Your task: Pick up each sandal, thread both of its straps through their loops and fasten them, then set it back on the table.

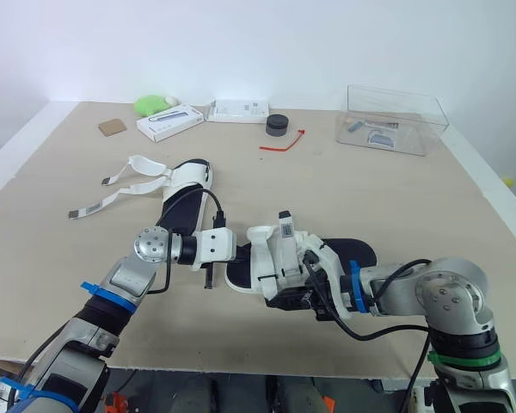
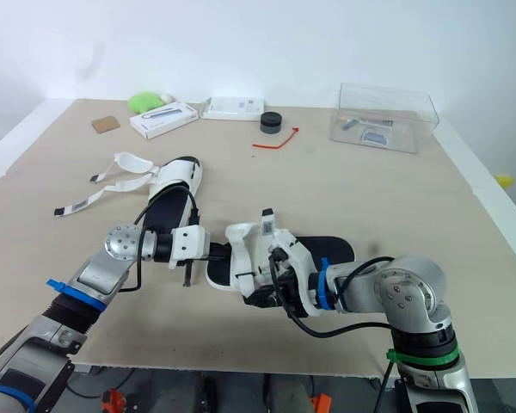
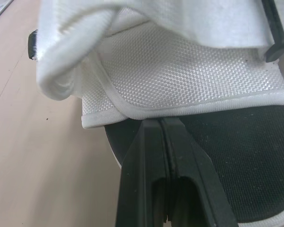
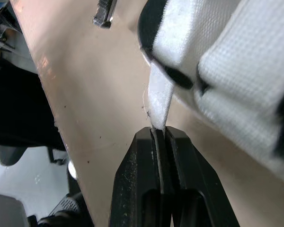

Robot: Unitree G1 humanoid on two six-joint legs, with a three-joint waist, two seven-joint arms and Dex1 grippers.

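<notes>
Two white sandals with black soles lie on the tan table (image 1: pixel 396 198). The far sandal (image 1: pixel 182 182) rests at the left, its two straps (image 1: pixel 125 185) loose and splayed out. The near sandal (image 1: pixel 279 258) sits between my grippers close to the front edge. My left gripper (image 3: pixel 161 122) is shut, its tips resting against the hem of the white mesh upper (image 3: pixel 180 71) at the toe end. At the sandal's near side, my right gripper (image 4: pixel 160 128) is shut on the end of a white strap (image 4: pixel 160 101) that comes out of a black loop (image 4: pixel 177 78).
Along the back stand a clear plastic box (image 1: pixel 391 120), a black round puck (image 1: pixel 277 125), a red tie (image 1: pixel 284 142), two white boxes (image 1: pixel 169 121), a green object (image 1: pixel 152 104) and a brown card (image 1: pixel 112 126). The table's front edge (image 1: pixel 241 366) is close below the grippers.
</notes>
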